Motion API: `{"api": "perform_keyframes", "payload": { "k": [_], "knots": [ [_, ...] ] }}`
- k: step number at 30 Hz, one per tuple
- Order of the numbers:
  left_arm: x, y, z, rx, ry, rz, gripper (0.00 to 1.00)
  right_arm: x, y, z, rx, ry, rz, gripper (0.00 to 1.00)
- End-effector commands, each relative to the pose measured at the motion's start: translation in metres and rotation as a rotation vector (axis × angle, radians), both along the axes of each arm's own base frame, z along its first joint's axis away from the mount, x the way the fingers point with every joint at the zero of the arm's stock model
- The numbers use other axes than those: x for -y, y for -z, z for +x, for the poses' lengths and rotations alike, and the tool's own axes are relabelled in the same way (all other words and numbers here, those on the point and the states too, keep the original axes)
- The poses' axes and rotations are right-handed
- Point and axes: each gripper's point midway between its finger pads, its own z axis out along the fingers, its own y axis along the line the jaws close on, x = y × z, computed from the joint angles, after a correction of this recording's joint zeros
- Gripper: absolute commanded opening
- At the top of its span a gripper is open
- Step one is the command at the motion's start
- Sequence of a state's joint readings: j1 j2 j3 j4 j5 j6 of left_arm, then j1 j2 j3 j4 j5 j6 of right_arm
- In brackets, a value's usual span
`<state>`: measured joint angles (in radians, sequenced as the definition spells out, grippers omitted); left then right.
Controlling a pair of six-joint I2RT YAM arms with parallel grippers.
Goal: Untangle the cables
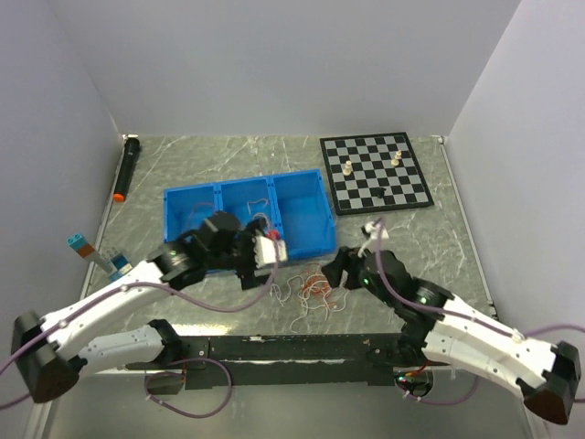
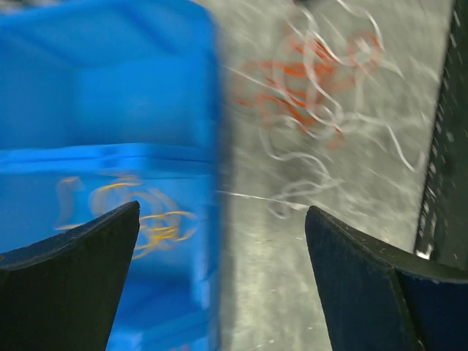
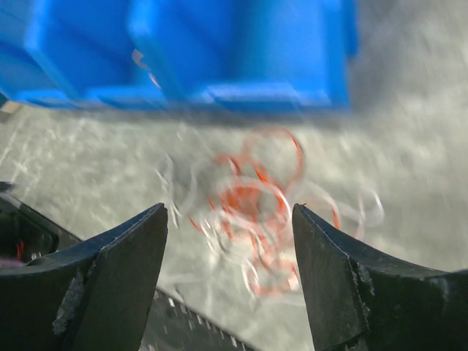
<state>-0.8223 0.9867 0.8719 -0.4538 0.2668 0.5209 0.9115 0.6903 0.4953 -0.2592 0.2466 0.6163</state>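
Note:
The cables (image 1: 311,288) lie as a tangle of red and white strands on the marble table in front of the blue bin (image 1: 302,242). In the left wrist view the tangle (image 2: 311,80) sits ahead to the right, and a few orange-yellow cables (image 2: 150,216) lie inside the bin (image 2: 110,95). My left gripper (image 1: 259,259) hovers open at the bin's front wall, with nothing between its fingers (image 2: 223,245). My right gripper (image 1: 334,271) is open just right of the tangle. Its view shows the pile (image 3: 256,208) below and between the spread fingers (image 3: 230,223), untouched.
A chessboard (image 1: 375,171) with three pieces lies at the back right. A black marker with an orange tip (image 1: 126,169) rests along the left wall. Small toy blocks (image 1: 96,256) stand at the left. A black strip (image 1: 274,347) runs along the near edge.

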Motion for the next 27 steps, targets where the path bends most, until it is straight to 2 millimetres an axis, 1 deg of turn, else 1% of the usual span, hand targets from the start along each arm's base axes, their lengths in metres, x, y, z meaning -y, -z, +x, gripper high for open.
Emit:
{"api": "perform_keyframes", "payload": {
  "k": [1,2,4,6,7,9,11,14,16,19,23,25,26,27],
  "knots": [
    [0.036,0.022,0.0,0.021,0.123,-0.002,0.99,0.024,0.016,-0.019,-0.105,0.099,0.073,0.75],
    [0.046,0.032,0.004,0.005,0.133,0.006,0.98,0.025,0.023,-0.022,-0.122,0.1,0.075,0.74],
    [0.061,0.045,0.008,-0.014,0.155,0.015,0.97,0.028,0.033,-0.025,-0.148,0.114,0.071,0.73],
    [0.073,0.058,0.011,-0.021,0.172,0.022,0.95,0.031,0.041,-0.022,-0.16,0.146,0.057,0.71],
    [0.077,0.063,0.011,-0.019,0.188,0.022,0.94,0.032,0.041,-0.02,-0.156,0.16,0.058,0.7],
    [0.081,0.075,0.007,-0.021,0.21,0.029,0.91,0.027,0.038,-0.016,-0.149,0.159,0.071,0.68],
    [0.079,0.088,0.0,-0.042,0.229,0.057,0.89,0.02,0.037,-0.013,-0.153,0.143,0.085,0.65],
    [0.074,0.101,-0.007,-0.059,0.236,0.082,0.91,0.011,0.041,-0.009,-0.181,0.122,0.088,0.61],
    [0.073,0.103,-0.008,-0.048,0.23,0.079,0.93,0.007,0.047,-0.007,-0.207,0.117,0.089,0.56],
    [0.079,0.097,-0.004,-0.036,0.214,0.049,0.93,0.0,0.053,-0.002,-0.233,0.109,0.104,0.5],
    [0.086,0.09,0.0,-0.008,0.203,0.03,0.92,-0.003,0.058,0.002,-0.268,0.114,0.102,0.41],
    [0.087,0.087,0.0,-0.001,0.207,0.027,0.91,-0.004,0.057,0.005,-0.264,0.114,0.109,0.34],
    [0.087,0.088,0.0,0.003,0.212,0.03,0.9,-0.006,0.054,0.006,-0.256,0.108,0.116,0.28],
    [0.091,0.083,0.002,0.025,0.215,0.014,0.88,-0.006,0.05,0.007,-0.245,0.106,0.124,0.21]
  ]
}}
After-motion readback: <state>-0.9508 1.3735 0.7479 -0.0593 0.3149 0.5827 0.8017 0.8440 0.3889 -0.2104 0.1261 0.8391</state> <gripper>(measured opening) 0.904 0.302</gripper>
